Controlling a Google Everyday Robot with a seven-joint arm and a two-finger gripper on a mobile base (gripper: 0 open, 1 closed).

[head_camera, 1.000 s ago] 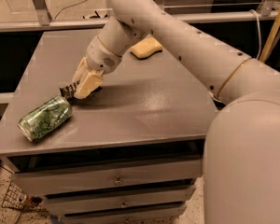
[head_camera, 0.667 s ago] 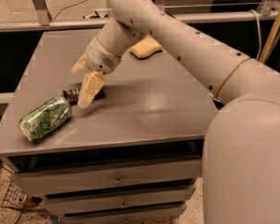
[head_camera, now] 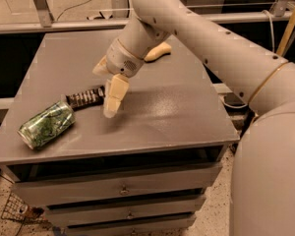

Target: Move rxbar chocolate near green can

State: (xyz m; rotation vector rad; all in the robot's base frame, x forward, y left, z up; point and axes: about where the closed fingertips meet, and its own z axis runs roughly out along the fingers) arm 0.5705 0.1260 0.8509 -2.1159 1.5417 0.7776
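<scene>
- The gripper [head_camera: 107, 85] hangs released, fingers spread, just above the table [head_camera: 187, 112]; the arm reaches down from two o'clock.
- The rxbar chocolate [head_camera: 86, 97] lies flat at its nine o'clock, lettering unreadable.
- The green can [head_camera: 45, 124] lies on its side just beside the bar's eight-o'clock end.
</scene>
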